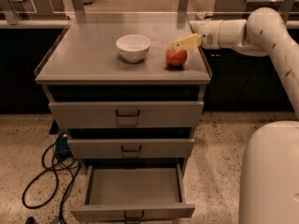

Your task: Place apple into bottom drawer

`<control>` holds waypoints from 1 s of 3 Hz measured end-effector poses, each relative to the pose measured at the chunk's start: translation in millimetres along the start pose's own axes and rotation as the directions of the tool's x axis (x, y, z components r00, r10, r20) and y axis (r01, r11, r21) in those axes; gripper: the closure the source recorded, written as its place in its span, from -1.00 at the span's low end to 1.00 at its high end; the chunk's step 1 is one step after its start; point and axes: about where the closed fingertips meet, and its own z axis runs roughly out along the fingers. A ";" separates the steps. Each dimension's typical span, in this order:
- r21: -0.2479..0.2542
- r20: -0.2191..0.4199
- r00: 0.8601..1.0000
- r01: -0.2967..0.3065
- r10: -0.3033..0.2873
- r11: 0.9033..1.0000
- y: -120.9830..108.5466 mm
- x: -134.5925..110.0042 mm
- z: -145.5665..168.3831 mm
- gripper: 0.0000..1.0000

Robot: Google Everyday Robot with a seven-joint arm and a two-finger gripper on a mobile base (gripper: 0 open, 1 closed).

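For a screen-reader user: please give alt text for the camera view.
A robot arm's gripper is right at the top of a red apple on a grey cabinet top, beside a white bowl. Below, the bottom drawer stands pulled open.

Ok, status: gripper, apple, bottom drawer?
Gripper right above the apple, at its top edge. Apple sits on the cabinet top. Bottom drawer open. White bowl beside apple, apart, not in the way.

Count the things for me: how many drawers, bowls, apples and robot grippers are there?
Grey metal drawers: 3 (top drawer, middle drawer, open bottom drawer)
Round white bowl: 1
Small red-orange apple: 1
Pale robot gripper, just above the apple: 1
Total: 6
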 end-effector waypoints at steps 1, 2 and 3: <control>0.026 -0.127 0.992 0.014 -0.011 1.000 -2.4 15.6 10.1 -1.00; 0.021 -0.194 0.981 0.002 0.002 1.000 -7.5 34.8 21.2 -1.00; -0.016 -0.190 0.981 -0.041 0.037 0.999 -8.4 53.3 33.4 -1.00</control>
